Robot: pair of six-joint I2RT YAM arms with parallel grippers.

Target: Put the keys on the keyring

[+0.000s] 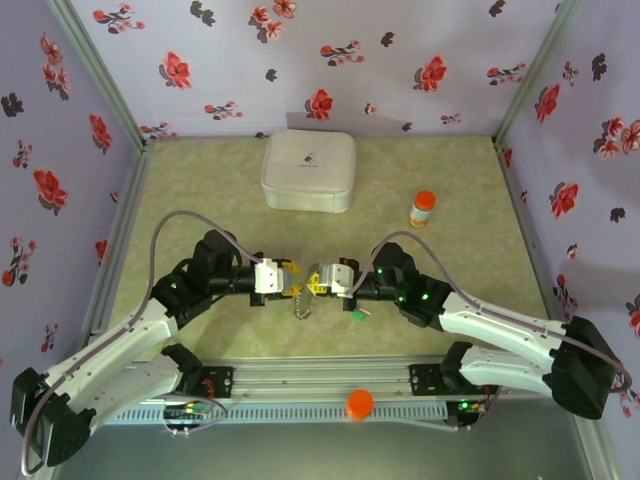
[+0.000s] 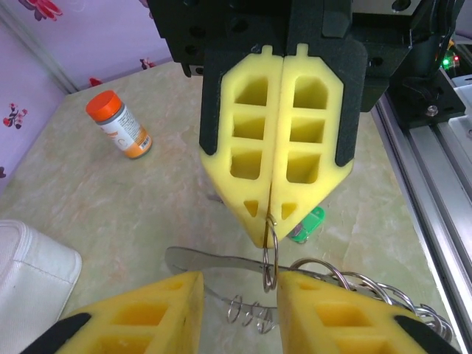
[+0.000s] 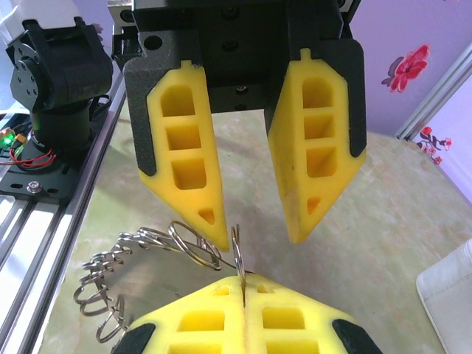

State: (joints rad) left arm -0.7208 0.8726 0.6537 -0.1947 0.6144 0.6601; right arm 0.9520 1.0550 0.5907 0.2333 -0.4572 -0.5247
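While your right hand [image 3: 242, 289] pinches the keyring [image 3: 236, 251] and your left hand [image 3: 259, 237] stands part-open around it, the green key [image 2: 308, 223] lies unthreaded.

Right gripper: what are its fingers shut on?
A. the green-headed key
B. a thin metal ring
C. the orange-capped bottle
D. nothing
B: in the right wrist view, the right gripper has its fingers pressed together on the keyring, a thin metal ring standing up between them. The green-headed key lies apart from it.
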